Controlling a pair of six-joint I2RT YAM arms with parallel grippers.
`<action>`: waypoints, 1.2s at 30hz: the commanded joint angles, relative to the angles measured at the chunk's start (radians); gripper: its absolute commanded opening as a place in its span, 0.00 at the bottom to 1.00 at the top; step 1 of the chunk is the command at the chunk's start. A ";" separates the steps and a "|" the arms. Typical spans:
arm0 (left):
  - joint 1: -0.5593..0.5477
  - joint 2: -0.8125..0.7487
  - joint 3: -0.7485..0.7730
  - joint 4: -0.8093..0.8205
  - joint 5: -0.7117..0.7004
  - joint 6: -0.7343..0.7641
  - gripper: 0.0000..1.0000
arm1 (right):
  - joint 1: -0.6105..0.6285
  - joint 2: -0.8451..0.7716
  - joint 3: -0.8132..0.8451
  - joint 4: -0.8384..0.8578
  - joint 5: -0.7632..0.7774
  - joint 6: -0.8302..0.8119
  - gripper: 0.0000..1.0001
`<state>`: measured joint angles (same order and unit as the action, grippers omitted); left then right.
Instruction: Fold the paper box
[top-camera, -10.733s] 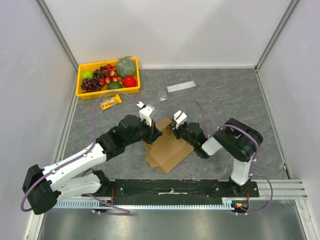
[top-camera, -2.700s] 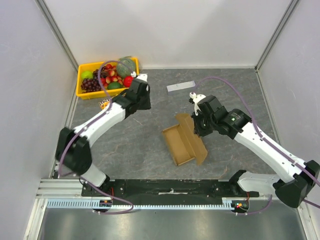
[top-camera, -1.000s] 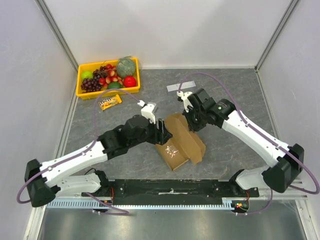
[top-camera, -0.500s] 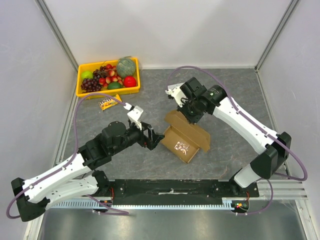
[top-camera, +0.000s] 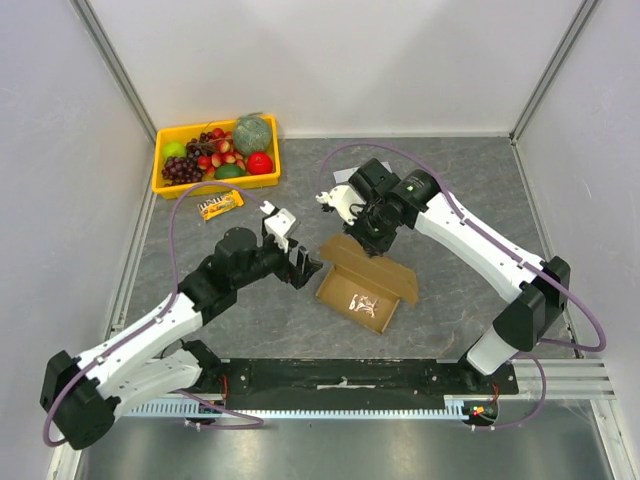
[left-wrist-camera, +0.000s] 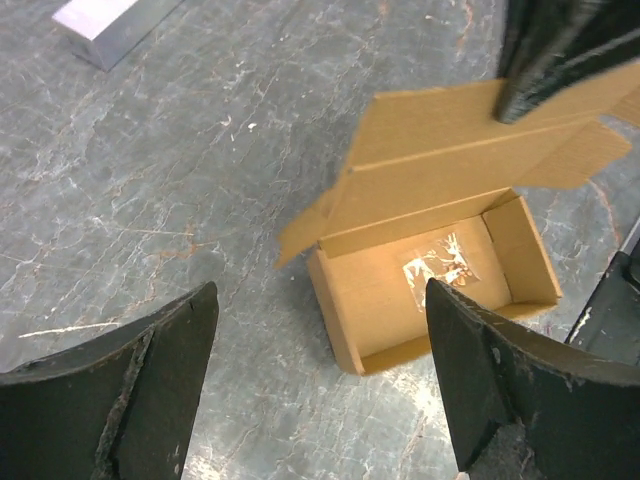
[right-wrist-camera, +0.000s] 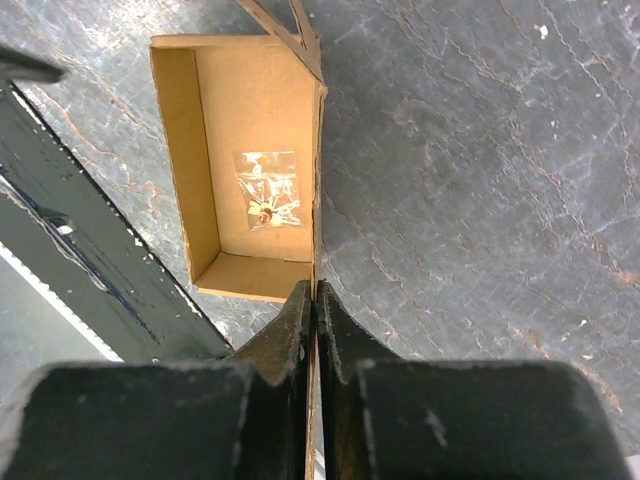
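- While the tray part of the paper box (left-wrist-camera: 378, 300) already stands formed with its four walls up, the lid is not yet shut, so I judge the job well past halfway.
- What is left: bring the lid down and tuck its front flap and side tabs in.
- It sits at the middle of the top view on the grey counter (top-camera: 460, 200): plain brown card, open upward, with a small clear packet (right-wrist-camera: 268, 188) lying on its floor.
- Right claw (right-wrist-camera: 316, 292) is pinched narrow on the lid's edge, holding it raised.
- Left claw (top-camera: 304, 268) gapes wide, holding nothing, just left of the box.
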<state>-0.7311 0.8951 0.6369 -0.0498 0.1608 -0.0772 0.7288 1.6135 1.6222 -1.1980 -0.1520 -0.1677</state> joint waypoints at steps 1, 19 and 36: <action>0.061 0.088 0.064 0.093 0.155 0.053 0.89 | 0.015 -0.023 0.013 -0.026 -0.034 -0.039 0.09; 0.070 0.277 0.089 0.139 0.241 0.159 0.72 | 0.017 -0.052 0.011 -0.020 -0.047 -0.035 0.08; 0.070 0.343 0.079 0.180 0.218 0.132 0.38 | 0.017 -0.044 0.010 -0.021 -0.044 -0.024 0.08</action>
<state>-0.6670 1.2331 0.7036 0.0853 0.3973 0.0315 0.7437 1.5978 1.6222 -1.1984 -0.1864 -0.1852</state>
